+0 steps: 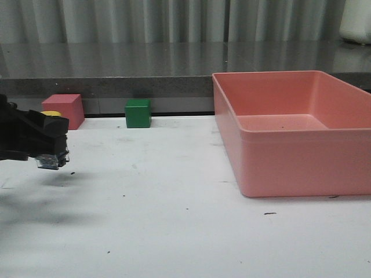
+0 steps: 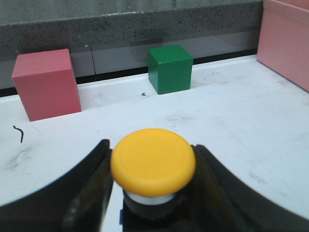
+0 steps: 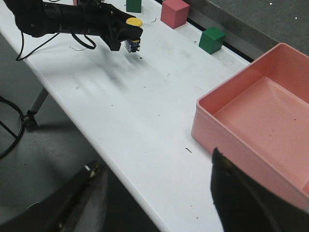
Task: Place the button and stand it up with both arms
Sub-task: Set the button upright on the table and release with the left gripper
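My left gripper point(image 1: 51, 142) is shut on the button point(image 2: 153, 162) and holds it a little above the white table at the far left. The button is upright, its yellow cap point(image 1: 51, 114) on top and its bluish-clear base point(image 1: 51, 161) below the fingers. In the left wrist view the black fingers point(image 2: 91, 188) press on both sides under the cap. The right wrist view shows the left arm point(image 3: 63, 21) with the button point(image 3: 131, 38) far off. My right gripper point(image 3: 153, 193) is open and empty, high over the table's near edge; it does not show in the front view.
A large pink bin point(image 1: 295, 130) stands on the right half of the table. A pink cube point(image 1: 65, 110) and a green cube point(image 1: 138, 113) sit at the back, by the grey ledge. The table edge point(image 3: 96, 145) and a table leg point(image 3: 36, 104) show below the right gripper.
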